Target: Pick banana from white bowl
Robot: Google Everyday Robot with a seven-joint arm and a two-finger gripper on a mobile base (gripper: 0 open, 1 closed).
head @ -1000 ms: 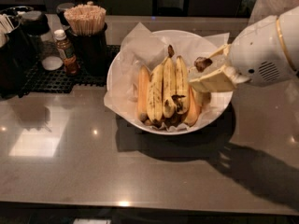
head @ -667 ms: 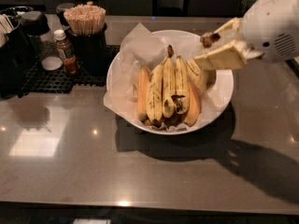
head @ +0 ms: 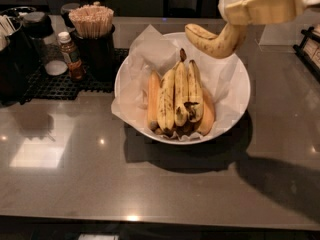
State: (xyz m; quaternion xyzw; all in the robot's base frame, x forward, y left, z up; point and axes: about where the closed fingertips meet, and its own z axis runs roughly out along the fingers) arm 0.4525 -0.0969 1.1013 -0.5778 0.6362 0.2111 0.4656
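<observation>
The gripper (head: 245, 15) is at the top right, above the far right rim of the white bowl (head: 239, 74). It is shut on the banana (head: 216, 40), a curved yellow one with brown speckles that hangs in the air over the bowl's far side. The bowl is lined with crinkled white paper and still holds a bunch of straighter yellow bananas (head: 180, 96) and two smooth orange-toned bananas (head: 153, 99) at its sides.
A black holder of wooden stirrers (head: 93, 34) and a small brown bottle (head: 71, 55) stand on a black mat (head: 50, 81) at the back left. A dark rack (head: 311, 46) is at the right edge. The counter (head: 150, 184) is glossy grey.
The gripper has risen up and to the right out of the bowl, lifting the speckled banana clear of the other bananas.
</observation>
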